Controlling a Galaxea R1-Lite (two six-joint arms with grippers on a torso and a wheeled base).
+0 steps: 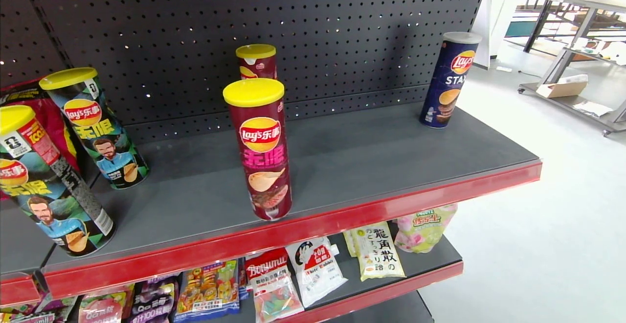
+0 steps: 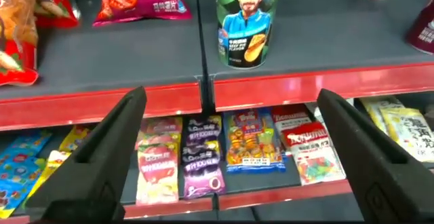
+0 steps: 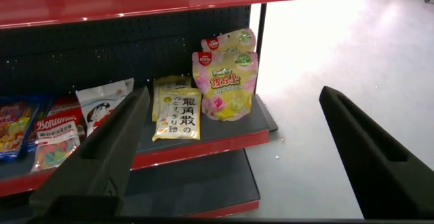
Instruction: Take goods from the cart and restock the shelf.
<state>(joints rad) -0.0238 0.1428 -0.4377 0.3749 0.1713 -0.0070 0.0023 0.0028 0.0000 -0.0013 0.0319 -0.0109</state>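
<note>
Two hands: left hand (image 2: 232, 94) and right hand (image 3: 235, 91), both spread wide and empty, level with the lower shelf (image 3: 203, 146).
Stock: maroon chip can (image 1: 261, 151), upright near the upper shelf (image 1: 391, 151) front lip.
Risk: a rising arm could topple it.

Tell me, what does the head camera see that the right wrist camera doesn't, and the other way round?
Only the head view: tall chip cans standing on the grey upper shelf, namely a maroon can with a yellow lid, a dark blue can with a grey lid and green-and-blue cans at the left.
Only the right wrist view: the right gripper, its black fingers spread open.
Both: the lower shelf with a pale yellow flat pouch, a pink-and-green pouch beside it, and a white pouch.
</note>
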